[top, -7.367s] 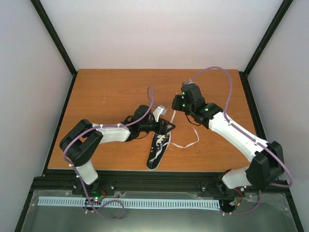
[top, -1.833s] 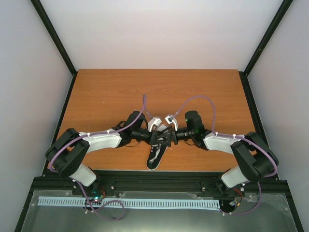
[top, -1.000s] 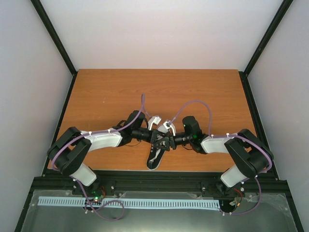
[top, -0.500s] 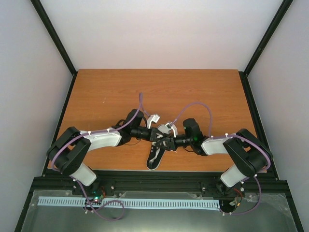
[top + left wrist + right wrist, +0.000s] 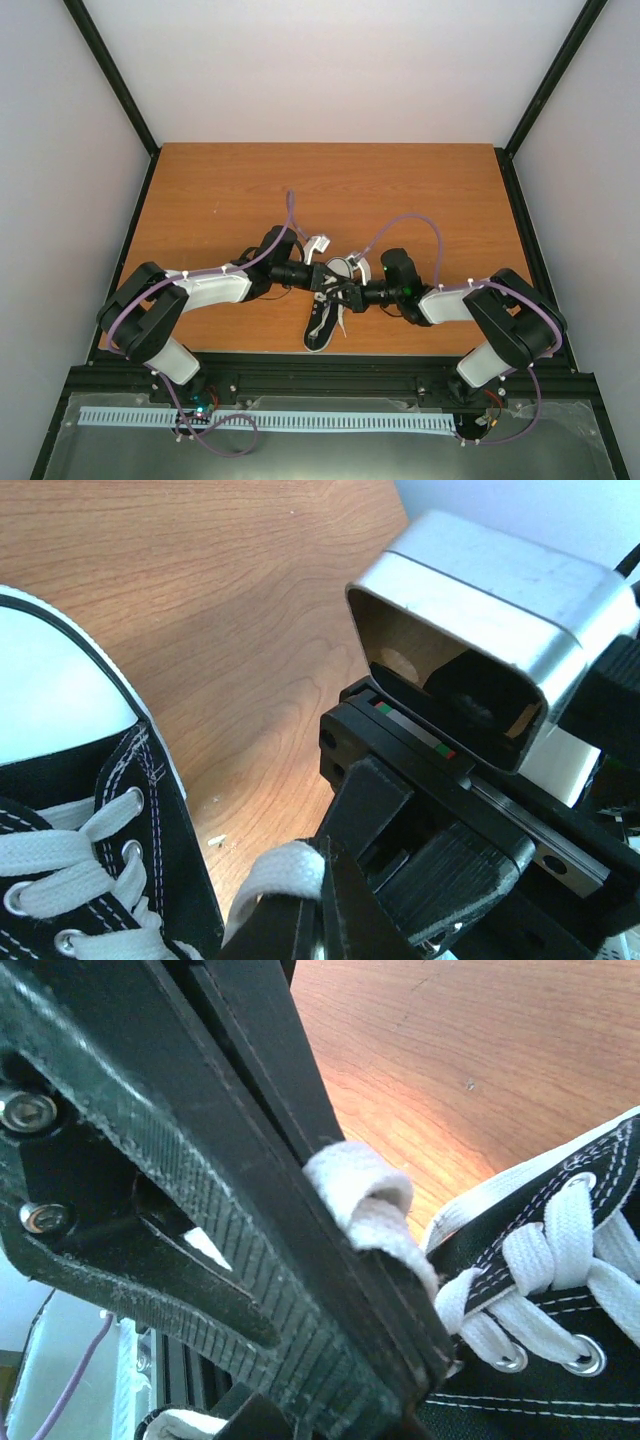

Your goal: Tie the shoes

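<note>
Noting black sneaker [image 5: 320, 330] flat on desk [image 5: 220, 190], long axis near-to-far, toe away from arm bases; left end effector [image 5: 322, 279] and right end effector [image 5: 347, 294] meeting over sneaker's laced middle from opposite sides, equally near, each pinched tight on white lace [image 5: 360, 1190].

Black sneaker [image 5: 95, 820] at left, white lace loop [image 5: 283, 872] clamped in left end effector [image 5: 316, 908], wooden table [image 5: 230, 630]
</note>
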Motion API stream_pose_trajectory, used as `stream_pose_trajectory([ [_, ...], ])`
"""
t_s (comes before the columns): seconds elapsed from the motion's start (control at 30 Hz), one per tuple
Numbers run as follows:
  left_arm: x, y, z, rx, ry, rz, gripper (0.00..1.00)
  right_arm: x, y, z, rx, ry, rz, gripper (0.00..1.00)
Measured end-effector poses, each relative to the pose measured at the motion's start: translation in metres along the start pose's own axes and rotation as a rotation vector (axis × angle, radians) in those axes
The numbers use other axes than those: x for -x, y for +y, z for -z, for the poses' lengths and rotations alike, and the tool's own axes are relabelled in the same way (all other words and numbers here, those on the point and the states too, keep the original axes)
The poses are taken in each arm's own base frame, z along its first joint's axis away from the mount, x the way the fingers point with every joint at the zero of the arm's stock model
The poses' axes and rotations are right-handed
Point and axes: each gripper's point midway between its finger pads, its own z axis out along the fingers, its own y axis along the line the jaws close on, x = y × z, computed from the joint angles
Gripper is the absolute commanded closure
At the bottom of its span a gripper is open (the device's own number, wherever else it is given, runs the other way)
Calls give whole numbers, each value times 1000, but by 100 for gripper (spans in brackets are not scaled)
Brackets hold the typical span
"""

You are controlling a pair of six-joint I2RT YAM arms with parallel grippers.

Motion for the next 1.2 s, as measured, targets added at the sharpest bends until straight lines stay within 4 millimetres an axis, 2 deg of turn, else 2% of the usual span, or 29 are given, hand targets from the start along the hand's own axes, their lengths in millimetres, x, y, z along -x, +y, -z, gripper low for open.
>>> stream_pose_trajectory([
  [0.07, 0, 0, 0, 1, -1, 0, 94, 0, 0, 0, -4, -6, 2, 97],
  [0.13, 1, 1, 0, 2, -2, -1, 83, 1, -1, 0, -8, -10, 0, 97],
  [0.33, 5, 14, 5, 59, -15, -34, 61, -4, -5, 1, -29, -12, -22, 97],
  [0.43, 8, 27, 14, 139, -32, -63, 46, -6, -7, 3, -38, -15, -32, 97],
  [0.53, 13, 33, 29, 231, -65, -118, 36, -7, -8, 4, -45, -20, -38, 97],
  [0.67, 25, 33, 55, 351, -140, -201, 38, -8, -9, 5, -51, -26, -46, 97],
  [0.8, 19, 14, 68, 312, -184, -281, 51, -7, -8, 5, -46, -37, -55, 97],
  [0.9, 1, -4, 62, 231, -160, -345, 60, -6, -8, 6, -43, -47, -69, 97],
  [1.0, -12, -10, 53, 181, -113, -364, 63, -5, -7, 6, -42, -55, -85, 97],
  [1.1, -19, -9, 44, 155, -78, -374, 63, -3, -7, 5, -37, -64, -99, 97],
  [1.2, -26, 0, 35, 153, -35, -370, 64, -3, -9, 4, -34, -67, -120, 97],
])
